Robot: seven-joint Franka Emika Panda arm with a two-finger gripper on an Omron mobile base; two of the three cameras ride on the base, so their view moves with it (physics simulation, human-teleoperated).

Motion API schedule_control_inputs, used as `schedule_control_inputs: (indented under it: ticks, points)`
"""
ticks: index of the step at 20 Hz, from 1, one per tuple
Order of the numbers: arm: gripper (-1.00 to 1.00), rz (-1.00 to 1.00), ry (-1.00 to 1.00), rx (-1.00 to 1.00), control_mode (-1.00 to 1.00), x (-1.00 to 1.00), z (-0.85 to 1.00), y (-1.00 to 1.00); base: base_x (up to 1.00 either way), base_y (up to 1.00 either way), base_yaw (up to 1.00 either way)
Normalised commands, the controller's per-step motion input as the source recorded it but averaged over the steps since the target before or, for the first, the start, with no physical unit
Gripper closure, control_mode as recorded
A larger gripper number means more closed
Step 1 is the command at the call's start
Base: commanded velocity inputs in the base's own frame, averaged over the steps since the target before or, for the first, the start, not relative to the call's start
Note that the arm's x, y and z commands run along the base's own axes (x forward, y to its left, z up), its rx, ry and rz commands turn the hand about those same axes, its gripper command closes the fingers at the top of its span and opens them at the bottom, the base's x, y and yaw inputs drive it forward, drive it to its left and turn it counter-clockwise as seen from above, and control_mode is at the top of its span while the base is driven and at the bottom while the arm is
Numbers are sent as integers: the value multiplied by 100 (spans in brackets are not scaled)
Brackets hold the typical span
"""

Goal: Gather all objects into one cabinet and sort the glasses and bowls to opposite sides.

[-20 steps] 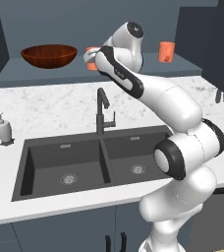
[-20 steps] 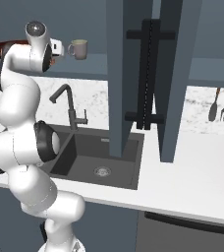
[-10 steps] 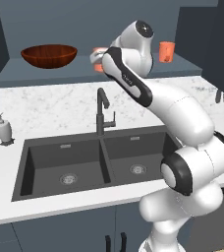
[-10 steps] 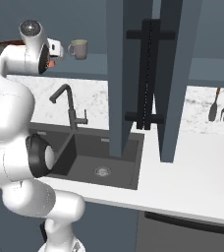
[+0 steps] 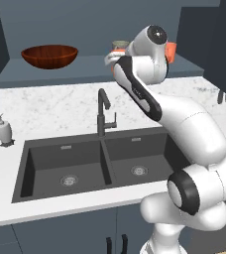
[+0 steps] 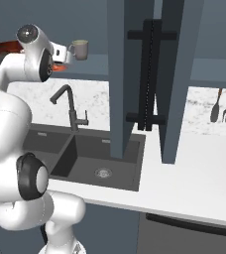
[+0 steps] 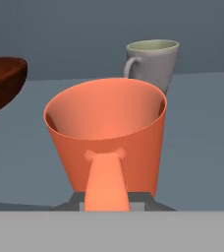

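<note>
In the hand view my gripper (image 7: 106,199) is shut on the handle of an orange cup (image 7: 106,140), held upright over the cabinet shelf (image 7: 202,128). A grey-beige mug (image 7: 153,61) stands just behind the cup and to its right. The reddish-brown bowl (image 7: 3,83) sits at the left. From the left base view the bowl (image 5: 49,54) is on the shelf's left, the grey mug (image 5: 119,44) peeks over my hand, and a second orange cup (image 5: 171,52) shows behind my arm. In the right base view the held cup (image 6: 59,67) hangs beside the grey mug (image 6: 80,49).
The cabinet door (image 6: 149,74) with its black bar handle stands open at the right. Below the shelf lie a double sink (image 5: 95,163) with a black faucet (image 5: 103,111). A white soap dispenser (image 5: 3,131) stands on the counter's left. Utensils (image 6: 221,104) hang at the far right.
My hand has carried the orange cup rightward along the shelf, closer to the grey mug. The arm's elbow has swung out to the right. The bowl and the mugs have stayed put.
</note>
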Motion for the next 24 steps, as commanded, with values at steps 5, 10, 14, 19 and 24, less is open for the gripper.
schedule_control_inputs:
  ticks: [5,10,14,19,24]
  points:
    - [100,-19,0,0,-100,0,8,-37,0,0,0]
    - [100,-20,0,0,-100,0,4,-42,0,0,0]
    - [100,-19,0,0,-100,0,10,-42,0,0,0]
    - [100,-23,1,0,-100,-2,14,-47,0,0,0]
    - [100,-23,0,0,-100,-7,4,-45,0,0,0]
